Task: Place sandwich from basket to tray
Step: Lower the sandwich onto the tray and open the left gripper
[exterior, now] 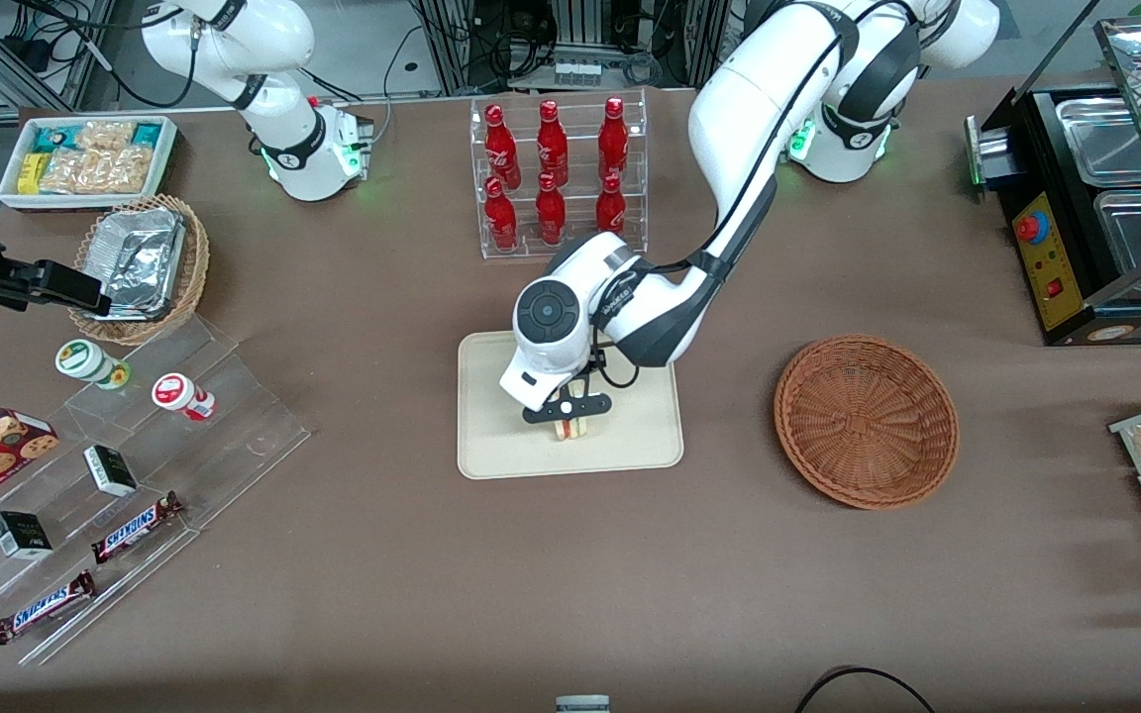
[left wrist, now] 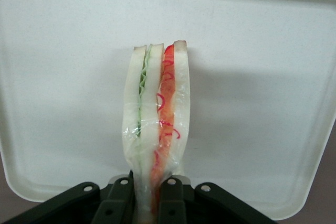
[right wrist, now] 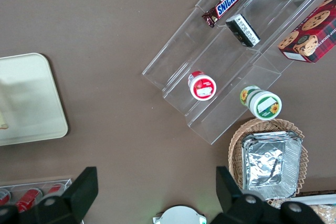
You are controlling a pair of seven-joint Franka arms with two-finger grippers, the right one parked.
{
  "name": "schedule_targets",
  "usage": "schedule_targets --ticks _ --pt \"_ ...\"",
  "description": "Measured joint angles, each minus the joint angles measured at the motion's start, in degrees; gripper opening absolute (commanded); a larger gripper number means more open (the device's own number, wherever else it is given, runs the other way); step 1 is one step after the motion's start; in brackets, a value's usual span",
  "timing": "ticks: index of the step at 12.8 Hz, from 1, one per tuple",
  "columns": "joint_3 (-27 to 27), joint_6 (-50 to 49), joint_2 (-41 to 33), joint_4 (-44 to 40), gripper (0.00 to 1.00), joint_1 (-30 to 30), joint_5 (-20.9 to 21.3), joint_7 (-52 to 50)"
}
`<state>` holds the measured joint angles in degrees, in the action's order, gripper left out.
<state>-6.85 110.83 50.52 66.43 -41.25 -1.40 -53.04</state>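
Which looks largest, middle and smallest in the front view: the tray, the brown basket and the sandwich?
1. Tray, about level with the basket; it covers slightly more area.
2. Basket, round, clearly narrower than the tray.
3. Sandwich, by far the smallest, partly hidden by the hand, which is shut on it over the tray.

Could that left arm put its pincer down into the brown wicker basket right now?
Probably not at once: the pincer is shut on the sandwich over the tray. The basket itself lies open, nothing in it or over it.
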Motion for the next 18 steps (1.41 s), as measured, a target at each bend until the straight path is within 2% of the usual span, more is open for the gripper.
schedule_targets --ticks 5,6,7,8,18 --pt "0.3 1.9 1.1 0.0 0.00 0.0 1.4 -2.3" --pt "0.3 2.0 1.2 0.0 0.39 0.0 1.4 -2.5" --pt "0.3 2.1 1.4 0.0 0.64 0.0 1.4 -2.7" --pt "0.3 2.2 1.5 0.0 1.00 0.0 1.4 -2.8" --pt "0.8 0.2 -0.7 -2.7 1.00 0.2 1.5 -3.0"
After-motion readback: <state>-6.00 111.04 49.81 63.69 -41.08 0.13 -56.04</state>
